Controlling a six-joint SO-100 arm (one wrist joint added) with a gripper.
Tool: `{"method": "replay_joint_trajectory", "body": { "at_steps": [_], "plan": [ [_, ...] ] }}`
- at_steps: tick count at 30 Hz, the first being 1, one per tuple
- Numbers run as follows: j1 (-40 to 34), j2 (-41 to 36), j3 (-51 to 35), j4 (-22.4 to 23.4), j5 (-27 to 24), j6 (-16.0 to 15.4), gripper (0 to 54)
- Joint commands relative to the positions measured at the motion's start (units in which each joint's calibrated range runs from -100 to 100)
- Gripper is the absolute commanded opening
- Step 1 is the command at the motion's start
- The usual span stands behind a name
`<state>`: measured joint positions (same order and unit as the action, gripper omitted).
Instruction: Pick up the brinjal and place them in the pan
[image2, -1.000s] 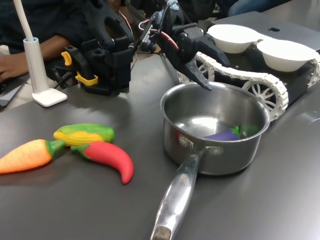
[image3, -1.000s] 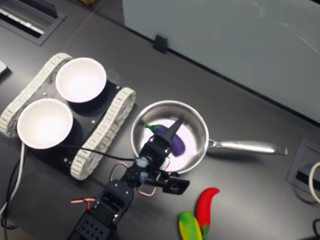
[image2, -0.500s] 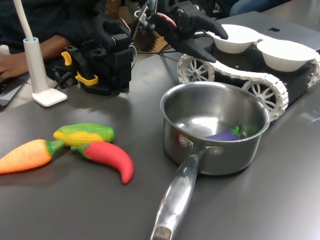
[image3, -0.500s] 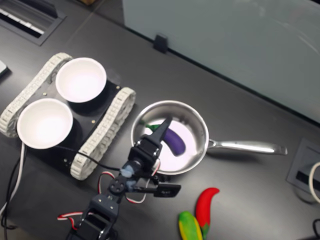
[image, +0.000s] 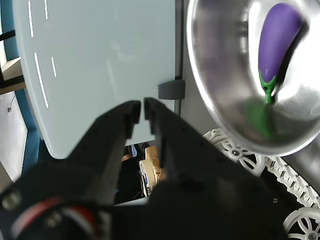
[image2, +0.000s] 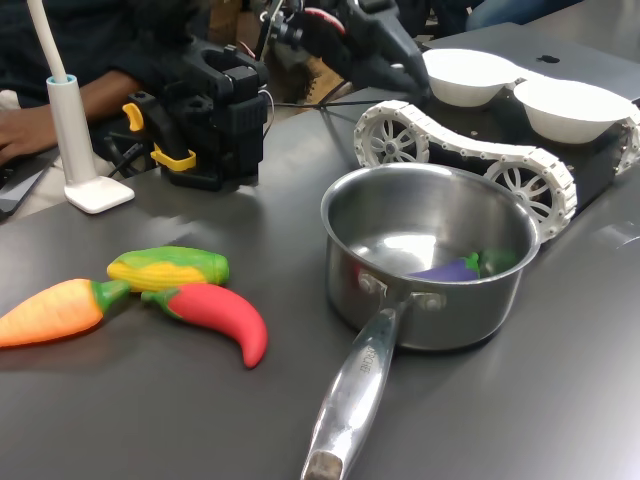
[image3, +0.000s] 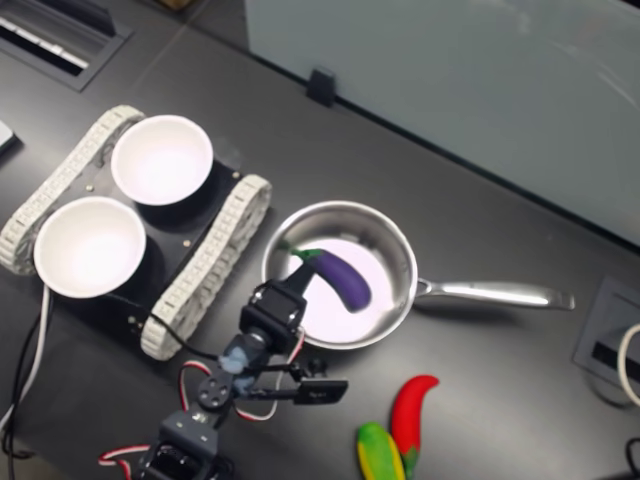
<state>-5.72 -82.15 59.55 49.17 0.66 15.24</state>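
Note:
The purple brinjal (image3: 337, 279) with its green cap lies on the floor of the steel pan (image3: 398, 248), fully uncovered in the second exterior view. In the first exterior view only its tip (image2: 449, 270) shows over the pan wall (image2: 440, 320). The wrist view also looks down on the brinjal (image: 278, 37) in the pan (image: 220, 75). My gripper (image3: 288, 297) is raised and drawn back, its fingertips still over the pan, on the side away from the handle (image3: 490, 293). In the first exterior view the gripper (image2: 412, 78) hangs high over the pan's far side. Its jaws (image: 140, 104) are shut with nothing between them.
A red chili (image2: 225, 315), a corn cob (image2: 170, 265) and an orange carrot (image2: 55, 312) lie at the first exterior view's left. Two white bowls (image2: 468, 75) (image2: 570, 105) sit on a tracked vehicle (image2: 480, 150) behind the pan. A person's arm (image2: 100, 95) and a white stand (image2: 85, 180) are at the back left.
My gripper has lifted over the pan and pulled back toward the arm's base. The brinjal stays lying in the pan.

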Motion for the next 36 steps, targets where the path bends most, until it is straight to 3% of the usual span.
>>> {"method": "replay_joint_trajectory", "body": {
  "at_steps": [1,15,30,36],
  "plan": [
    [-1.8,-4.2,-0.3,0.9,-0.2,-0.1,0.0],
    [-2.1,-12.9,1.5,7.5,-0.2,-0.2,0.0],
    [-2.1,-13.3,0.5,17.5,-0.4,-1.3,0.0],
    [-2.1,-13.3,1.1,19.2,-0.6,-1.9,0.0]
  ]
}}
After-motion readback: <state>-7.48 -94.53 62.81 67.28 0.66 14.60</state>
